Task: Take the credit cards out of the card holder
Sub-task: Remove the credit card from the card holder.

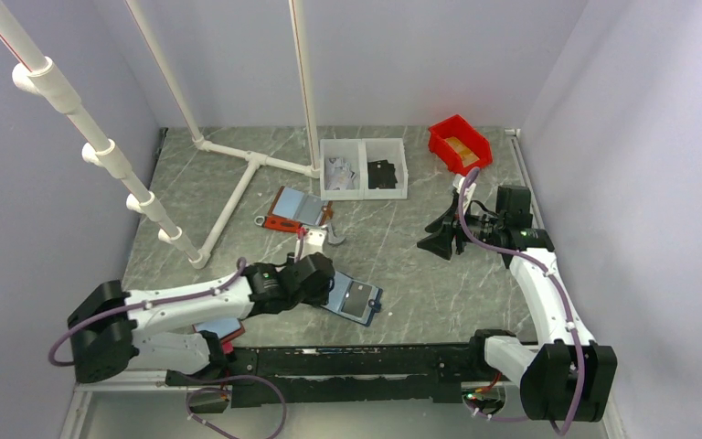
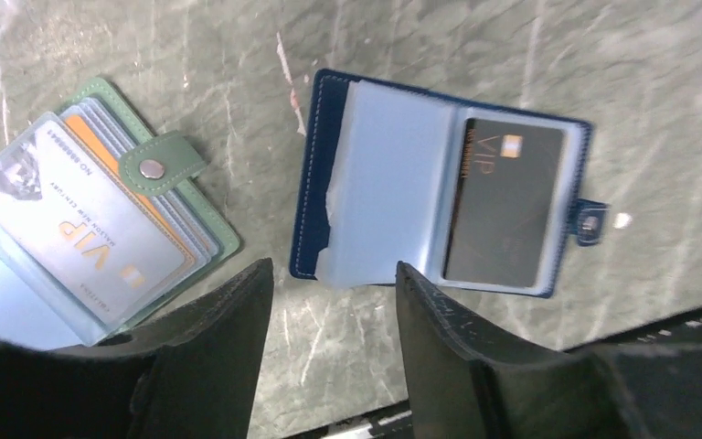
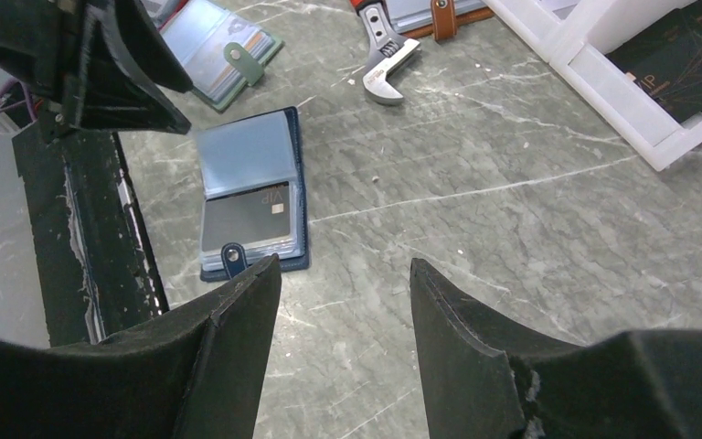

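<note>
The card holder (image 2: 309, 174) lies open and flat on the marble table, navy outside with light blue pockets and a strap tab on its right edge. A black credit card (image 2: 503, 206) sits in its right pocket; the left pocket page looks empty. My left gripper (image 2: 334, 270) is open just short of the holder's near edge, over bare table, with nothing between its fingers. From above, the card holder (image 1: 356, 300) lies right next to the left gripper (image 1: 318, 279). My right gripper (image 3: 345, 265) hangs open and empty, well to the right of the card holder (image 3: 300, 165).
A green-edged holder (image 2: 101, 210) with cards lies open just left of the navy one. A red-edged holder (image 1: 294, 208) and a wrench (image 1: 334, 236) lie farther back. White bins (image 1: 363, 168) hold cards; a red bin (image 1: 458, 144) and a white pipe frame (image 1: 238, 187) stand behind.
</note>
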You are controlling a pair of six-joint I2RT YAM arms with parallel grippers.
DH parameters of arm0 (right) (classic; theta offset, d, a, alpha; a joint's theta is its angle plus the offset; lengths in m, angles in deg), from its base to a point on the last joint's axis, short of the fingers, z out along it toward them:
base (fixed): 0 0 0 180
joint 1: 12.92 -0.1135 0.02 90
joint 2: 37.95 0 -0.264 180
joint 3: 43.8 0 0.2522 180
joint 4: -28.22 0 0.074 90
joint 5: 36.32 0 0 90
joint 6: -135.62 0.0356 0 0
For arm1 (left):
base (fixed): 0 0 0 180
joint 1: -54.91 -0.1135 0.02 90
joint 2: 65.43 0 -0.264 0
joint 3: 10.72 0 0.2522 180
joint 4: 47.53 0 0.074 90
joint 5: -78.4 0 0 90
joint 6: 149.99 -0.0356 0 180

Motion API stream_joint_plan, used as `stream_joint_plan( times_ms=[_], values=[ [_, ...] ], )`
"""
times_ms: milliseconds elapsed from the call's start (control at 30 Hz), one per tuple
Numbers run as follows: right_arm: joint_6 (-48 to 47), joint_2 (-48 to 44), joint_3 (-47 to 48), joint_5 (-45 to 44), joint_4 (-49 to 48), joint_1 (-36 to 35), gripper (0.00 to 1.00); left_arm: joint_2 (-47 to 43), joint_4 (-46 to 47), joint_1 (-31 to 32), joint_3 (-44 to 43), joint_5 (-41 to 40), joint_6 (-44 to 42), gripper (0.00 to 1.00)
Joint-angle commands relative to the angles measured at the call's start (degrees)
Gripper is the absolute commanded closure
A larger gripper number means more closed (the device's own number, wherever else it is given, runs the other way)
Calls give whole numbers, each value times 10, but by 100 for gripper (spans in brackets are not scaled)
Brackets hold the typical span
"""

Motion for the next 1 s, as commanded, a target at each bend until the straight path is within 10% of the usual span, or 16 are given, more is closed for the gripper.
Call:
stream_joint_plan(
  times_ms=[0, 267, 967],
  values=[
    [-8, 7, 17, 27, 2, 1, 43, -82, 31, 0, 16, 14, -13, 40],
    [-12, 37, 18, 21, 13, -22, 44, -192, 243, -11, 126, 149, -47, 14],
    [-70, 210, 46, -122, 30, -287, 92, -64, 444, -82, 186, 247, 3, 40]
  ],
)
